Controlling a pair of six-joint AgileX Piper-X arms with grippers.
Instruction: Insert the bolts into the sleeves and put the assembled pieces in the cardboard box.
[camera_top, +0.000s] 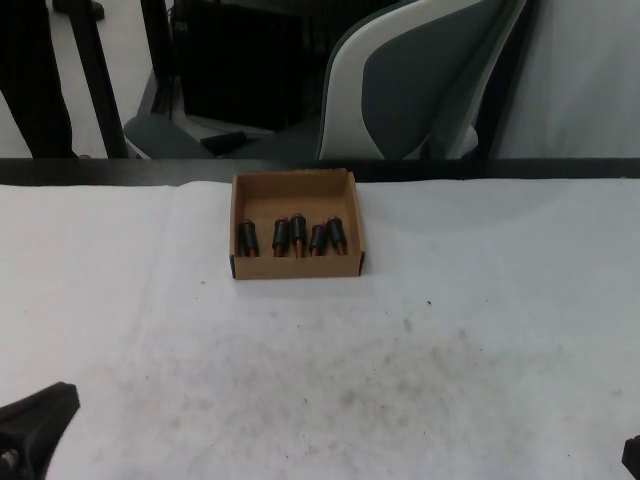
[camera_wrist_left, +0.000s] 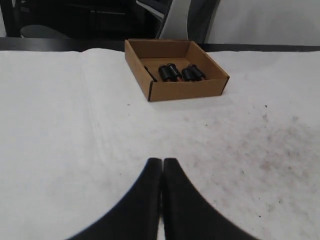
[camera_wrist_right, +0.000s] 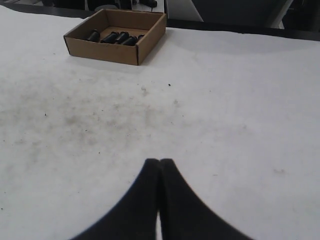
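Observation:
A shallow cardboard box (camera_top: 295, 265) stands at the far middle of the white bench cover. Inside it lie several black sleeves with orange bolts in them (camera_top: 297, 235), side by side near the front wall. In the left wrist view the box (camera_wrist_left: 185, 89) is far ahead with the assembled pieces (camera_wrist_left: 181, 73) in it, and my left gripper (camera_wrist_left: 162, 165) is shut with nothing held. The right wrist view also has the box (camera_wrist_right: 102, 51) and its pieces (camera_wrist_right: 116, 37) far off, with my right gripper (camera_wrist_right: 160, 164) shut and empty. Both arms are low at the bench's near corners (camera_top: 35, 420).
The white cover (camera_top: 400, 360) carries grey smudges in the middle. Behind the bench's dark far edge stand a grey and white office chair (camera_top: 410, 80) and black frame legs (camera_top: 95, 70). Open bench lies between the grippers and the box.

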